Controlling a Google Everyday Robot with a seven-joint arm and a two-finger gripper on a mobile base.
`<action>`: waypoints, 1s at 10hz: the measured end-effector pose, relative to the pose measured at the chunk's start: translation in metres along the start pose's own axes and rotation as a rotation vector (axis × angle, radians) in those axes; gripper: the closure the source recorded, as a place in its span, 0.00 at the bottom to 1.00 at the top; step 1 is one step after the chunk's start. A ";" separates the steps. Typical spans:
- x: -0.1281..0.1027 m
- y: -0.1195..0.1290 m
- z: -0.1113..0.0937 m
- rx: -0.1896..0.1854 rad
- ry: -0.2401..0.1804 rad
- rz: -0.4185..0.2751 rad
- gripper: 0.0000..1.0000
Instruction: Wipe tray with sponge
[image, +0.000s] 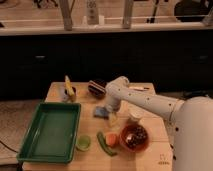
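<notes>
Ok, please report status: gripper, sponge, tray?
Gripper open, down at sponge, right of tray. Sponge flat on table. Green cup beside tray.

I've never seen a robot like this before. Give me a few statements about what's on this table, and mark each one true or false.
1. The sponge lies inside the green tray. False: it lies on the wooden table, right of the tray.
2. The claw is down close to the table, right next to the sponge. True.
3. The small green cup stands just outside the tray's right rim. True.
4. The orange-brown bowl sits left of the tray. False: it sits to the right, beyond the cup.
</notes>
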 end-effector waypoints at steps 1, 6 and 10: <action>-0.001 0.000 0.001 -0.002 -0.002 0.000 0.20; -0.001 -0.001 0.005 -0.006 -0.008 0.004 0.21; -0.002 -0.003 0.005 -0.004 -0.012 0.003 0.41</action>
